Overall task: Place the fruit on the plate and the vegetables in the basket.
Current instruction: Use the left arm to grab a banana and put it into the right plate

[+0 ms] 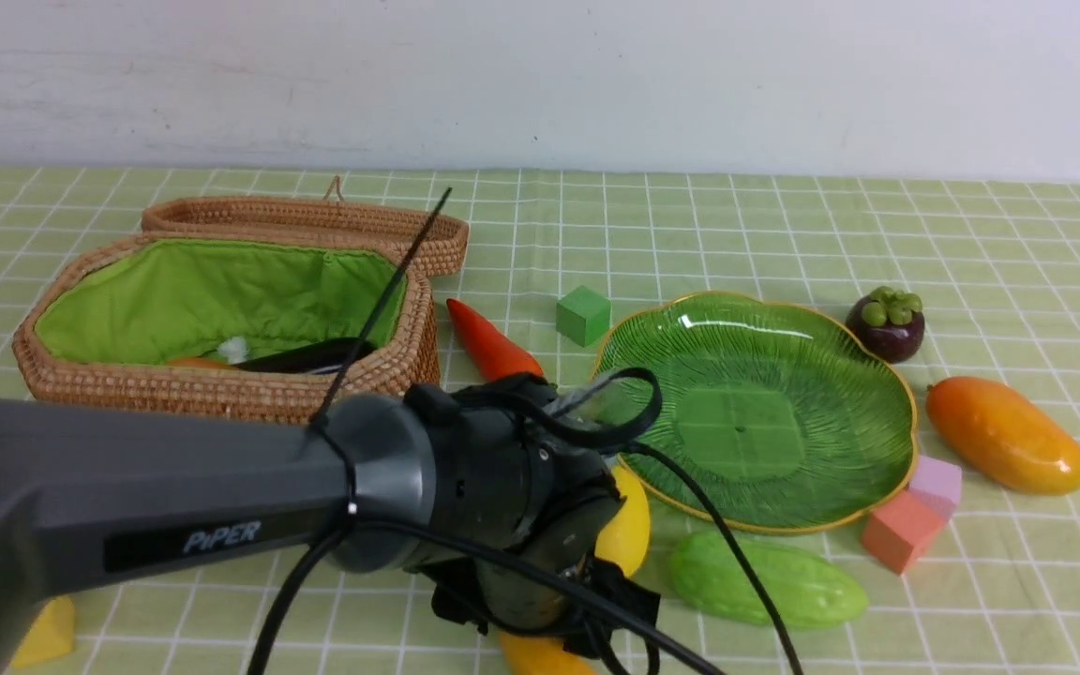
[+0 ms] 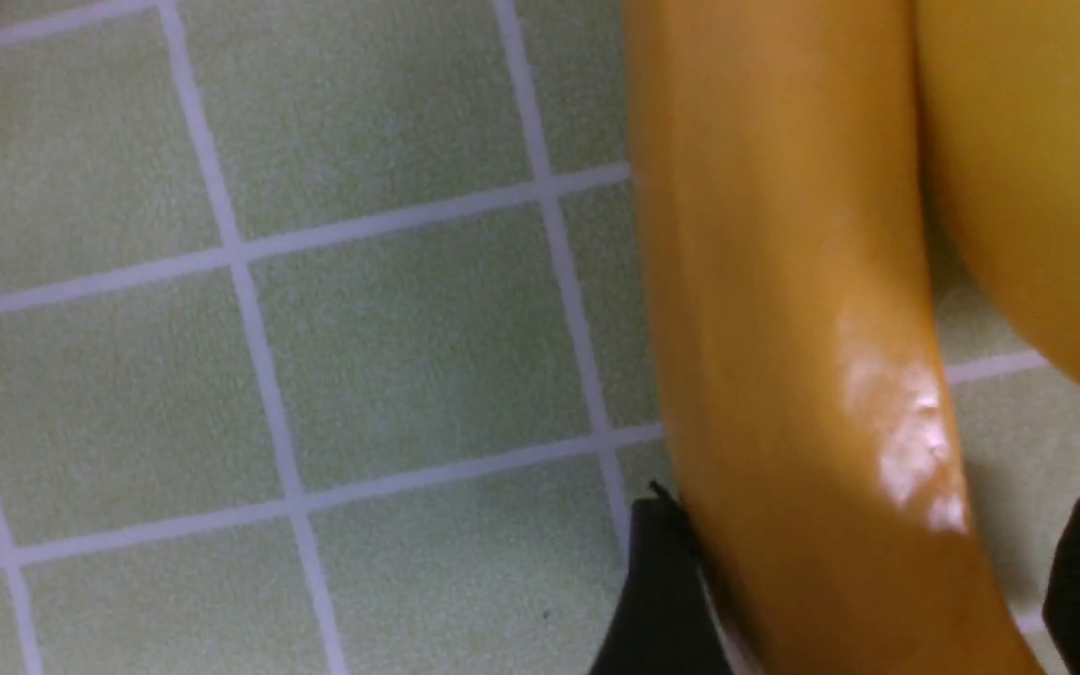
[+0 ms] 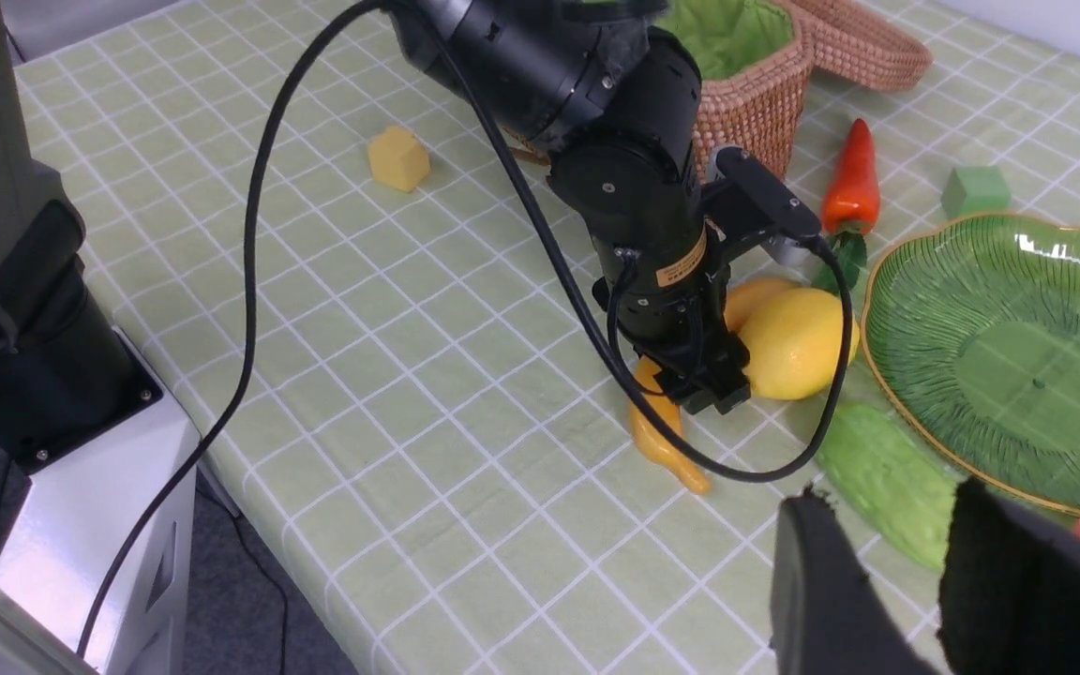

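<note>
While the left gripper straddles the banana, its jaws stand apart: one pad touches the peel, the other shows a gap, so nothing is clamped yet. The banana lies flat on the cloth, just beside the lemon and short of the plate, which is bare.

A sound grip probably calls for closing squarely across the narrow body. The skin is glossy and curved and may roll or slip under an off-centre squeeze. The far pad should pass between banana and lemon without nudging the lemon. A straight lift before carrying would clear the gourd and the plate's raised rim.

The right gripper hangs high, well away from the gourd, jaws apart and empty.

The surface is a flat green cloth checked with white lines, backed by a plain white wall. The open basket stands to the left, and the carrot lies just beside it.
</note>
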`<act>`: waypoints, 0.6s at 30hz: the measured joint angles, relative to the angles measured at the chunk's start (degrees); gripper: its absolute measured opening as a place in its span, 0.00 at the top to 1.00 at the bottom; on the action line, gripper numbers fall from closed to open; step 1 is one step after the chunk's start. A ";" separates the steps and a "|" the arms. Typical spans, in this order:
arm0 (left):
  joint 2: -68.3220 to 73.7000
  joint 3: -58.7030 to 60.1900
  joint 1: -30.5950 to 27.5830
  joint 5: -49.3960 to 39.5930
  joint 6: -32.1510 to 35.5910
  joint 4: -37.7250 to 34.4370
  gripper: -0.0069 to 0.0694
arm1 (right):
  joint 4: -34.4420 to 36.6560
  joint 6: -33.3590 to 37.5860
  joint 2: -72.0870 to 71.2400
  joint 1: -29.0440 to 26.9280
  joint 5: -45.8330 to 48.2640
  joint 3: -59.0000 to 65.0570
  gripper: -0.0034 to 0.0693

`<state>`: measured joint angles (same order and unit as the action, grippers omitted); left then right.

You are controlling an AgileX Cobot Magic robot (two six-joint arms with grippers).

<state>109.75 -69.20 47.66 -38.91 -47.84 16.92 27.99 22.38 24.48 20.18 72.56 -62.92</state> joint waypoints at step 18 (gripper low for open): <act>-10.72 0.00 0.00 -10.16 -0.13 0.21 0.51 | -0.08 0.00 0.00 0.00 -0.44 0.00 0.66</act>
<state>99.02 -69.20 47.66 -49.07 -47.97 17.13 27.91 22.38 24.48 20.18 72.12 -62.92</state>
